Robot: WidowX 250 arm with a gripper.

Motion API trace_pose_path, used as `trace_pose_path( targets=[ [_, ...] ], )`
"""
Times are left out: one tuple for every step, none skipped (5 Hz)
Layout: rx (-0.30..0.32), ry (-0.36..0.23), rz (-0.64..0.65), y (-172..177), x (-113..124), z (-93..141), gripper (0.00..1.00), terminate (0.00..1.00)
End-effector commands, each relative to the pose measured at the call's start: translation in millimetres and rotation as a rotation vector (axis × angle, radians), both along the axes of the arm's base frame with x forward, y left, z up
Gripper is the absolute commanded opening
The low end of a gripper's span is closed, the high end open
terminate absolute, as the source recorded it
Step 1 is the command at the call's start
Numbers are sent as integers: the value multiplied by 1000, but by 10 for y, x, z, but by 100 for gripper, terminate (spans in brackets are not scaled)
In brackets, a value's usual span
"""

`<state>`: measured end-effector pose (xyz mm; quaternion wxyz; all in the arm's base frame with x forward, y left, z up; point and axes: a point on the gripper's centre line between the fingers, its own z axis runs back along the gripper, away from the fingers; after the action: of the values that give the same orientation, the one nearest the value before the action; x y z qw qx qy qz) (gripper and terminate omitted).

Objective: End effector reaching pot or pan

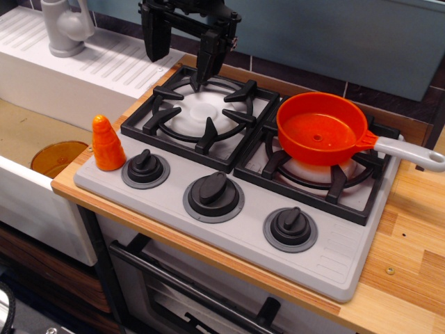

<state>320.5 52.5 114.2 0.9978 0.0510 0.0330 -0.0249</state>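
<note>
Your target, the orange toy frying pan (321,128), sits on the right-hand burner grate (316,174) of the toy stove, tilted a little, its bowl empty and its light-grey handle (411,154) pointing right, out past the stove's edge and over the wooden counter (407,257). Nothing is touching it.

Your hand (182,59) is well apart from the pan — it hangs above the back of the left burner grate (201,115), near the rear edge of the stove. Its two dark fingers (207,59) point downward with a clear gap between them, so it is released and gripping nothing. The nearer finger's tip is just above, or perhaps touching, the back bar of the left grate; from this angle you cannot tell which.

Along the grey front panel (327,261) you have three black knobs (213,193) in a row. At the panel's left corner stands an orange cone-shaped shaker (107,144), upright, just beside the leftmost knob.

Further left, off the counter, is a sink (28,132) with an amber round plate (57,157) lying in its basin. A grey tap (65,26) stands at the back — on the white ribbed drainer (104,66) behind the sink.
</note>
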Motion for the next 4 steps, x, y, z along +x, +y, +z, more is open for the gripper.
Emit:
trace_pose_path(
  targets=[
    [0, 0, 0, 0, 0, 0, 100, 0],
    [-8, -17, 35, -296, 105, 45, 100, 0],
    [5, -14, 55, -499, 203, 63, 100, 0],
    [1, -19, 72, -626, 285, 71, 100, 0]
  ],
)
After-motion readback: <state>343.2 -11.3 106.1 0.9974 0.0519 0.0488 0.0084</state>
